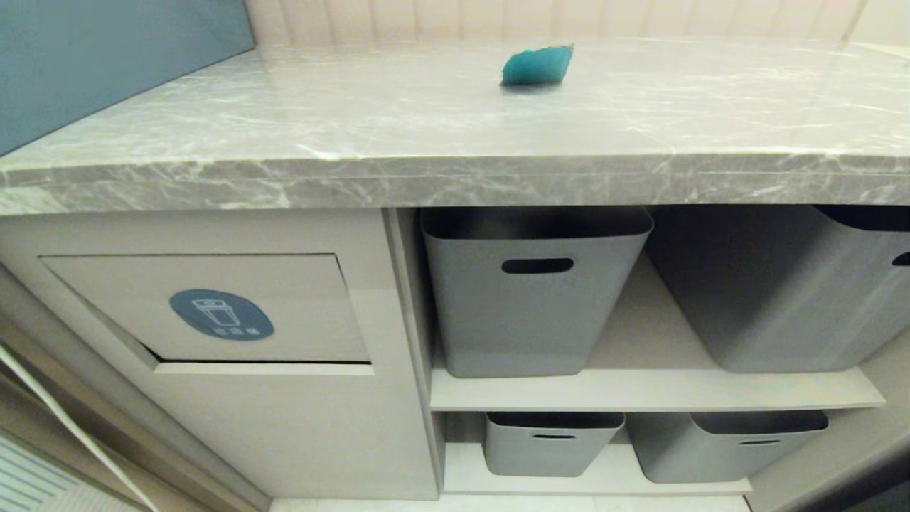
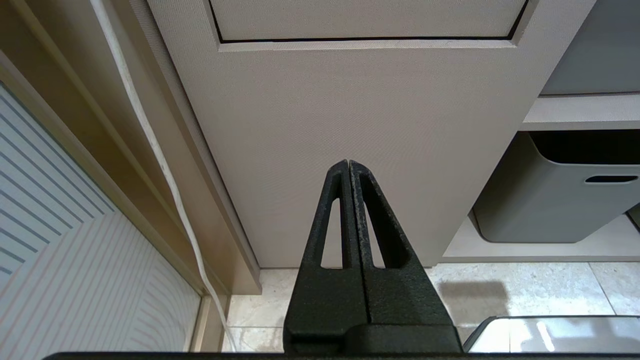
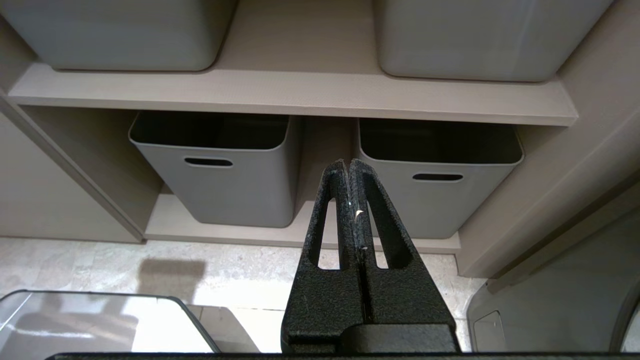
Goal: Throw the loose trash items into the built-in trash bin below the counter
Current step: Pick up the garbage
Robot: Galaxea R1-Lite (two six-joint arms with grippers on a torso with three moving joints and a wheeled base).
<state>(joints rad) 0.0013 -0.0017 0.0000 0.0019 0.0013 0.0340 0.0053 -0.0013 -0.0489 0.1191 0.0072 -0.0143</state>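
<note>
Both the left gripper (image 2: 348, 162) and right gripper (image 3: 348, 161) hang pressed together, empty, low before the cabinet; teal wedge (image 1: 537, 65) lies on the marble counter (image 1: 355, 114)

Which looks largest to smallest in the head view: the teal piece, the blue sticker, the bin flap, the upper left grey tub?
1. bin flap
2. upper left grey tub; it looks close to the flap in size, so this order is unsure
3. blue sticker
4. teal piece; it lies farther away, so its real size is unsure
</note>
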